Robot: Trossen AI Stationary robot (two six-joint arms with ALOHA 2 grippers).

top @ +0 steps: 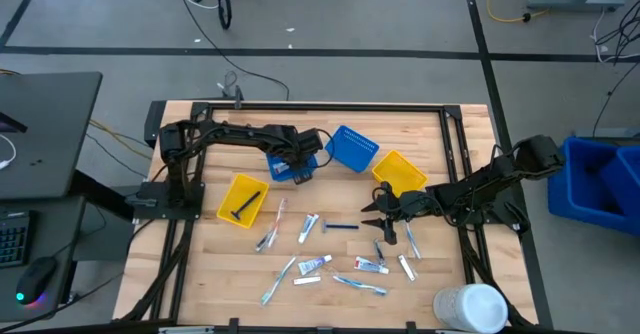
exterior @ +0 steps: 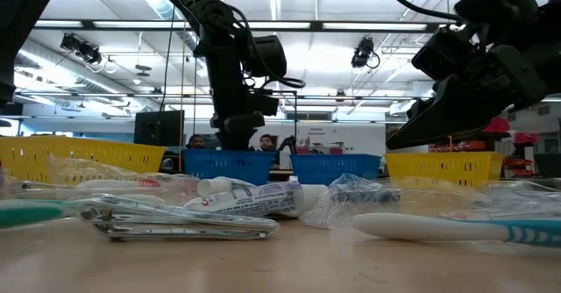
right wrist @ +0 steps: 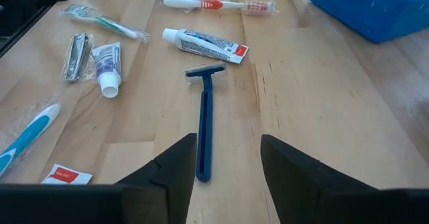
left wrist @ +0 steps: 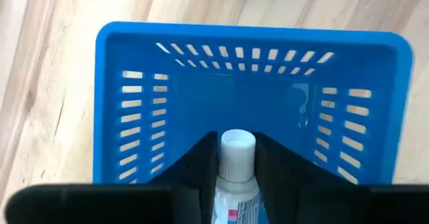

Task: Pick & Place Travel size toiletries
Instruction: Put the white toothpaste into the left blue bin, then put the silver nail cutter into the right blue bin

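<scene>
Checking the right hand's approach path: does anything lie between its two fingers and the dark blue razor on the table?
Nothing: in the right wrist view, the dark blue plastic razor already has its handle end between the open right hand fingers, on bare wood.

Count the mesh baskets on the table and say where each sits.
4. One blue basket under the left gripper, another blue basket beside it, a yellow basket at left holding a razor, and a yellow basket near the right arm.

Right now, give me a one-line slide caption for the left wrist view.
Left gripper holds a white-capped toothpaste tube between its fingers above the empty blue basket.
</scene>
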